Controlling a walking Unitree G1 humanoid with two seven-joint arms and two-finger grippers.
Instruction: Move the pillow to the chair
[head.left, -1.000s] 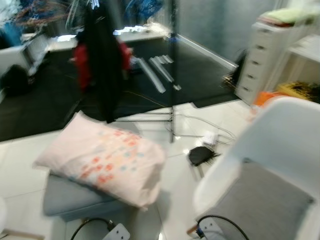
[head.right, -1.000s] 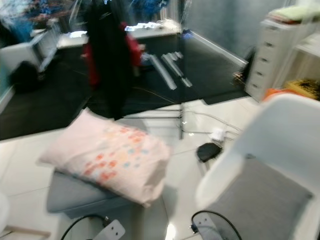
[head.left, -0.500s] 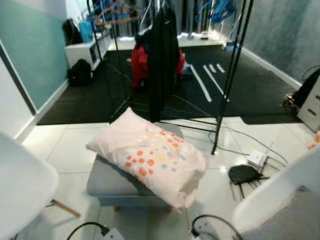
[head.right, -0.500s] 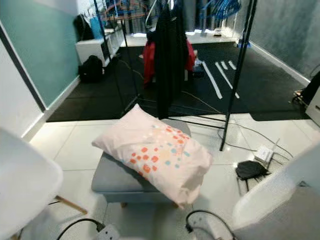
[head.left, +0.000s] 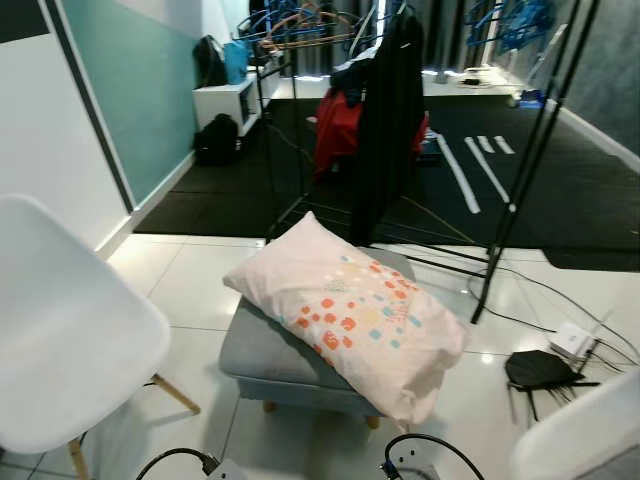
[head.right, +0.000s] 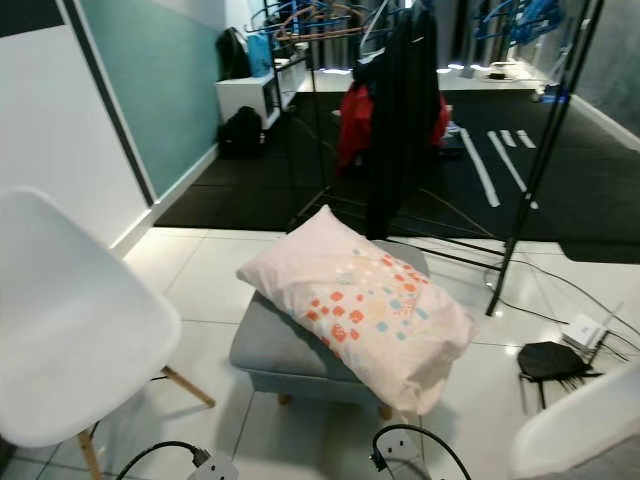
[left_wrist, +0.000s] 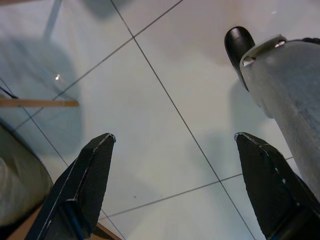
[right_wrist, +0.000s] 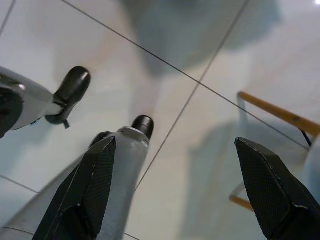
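The pillow (head.left: 352, 314) lies mid-frame in the eye views, resting on a grey stool (head.left: 268, 352), its long axis running from upper left to lower right and its lower right end hanging past the stool's edge. A white chair (head.left: 65, 330) stands at the left edge, and part of a second chair (head.left: 578, 438) shows in the lower right corner; the pillow sits between them, touching neither.

Both arms hang low. The left claw (left_wrist: 185, 175) is spread wide over bare floor tiles (left_wrist: 150, 90). The right claw (right_wrist: 180, 185) is likewise spread and holds nothing. The pillow lies ahead of both claws. I judge neither arm clearly nearer, as the pillow sits roughly centred; the robot has to close in first.

A clothes rack (head.left: 385, 110) stands just behind the stool. No brand, label or readable writing can be made out; the pillow bears only small coloured squares.
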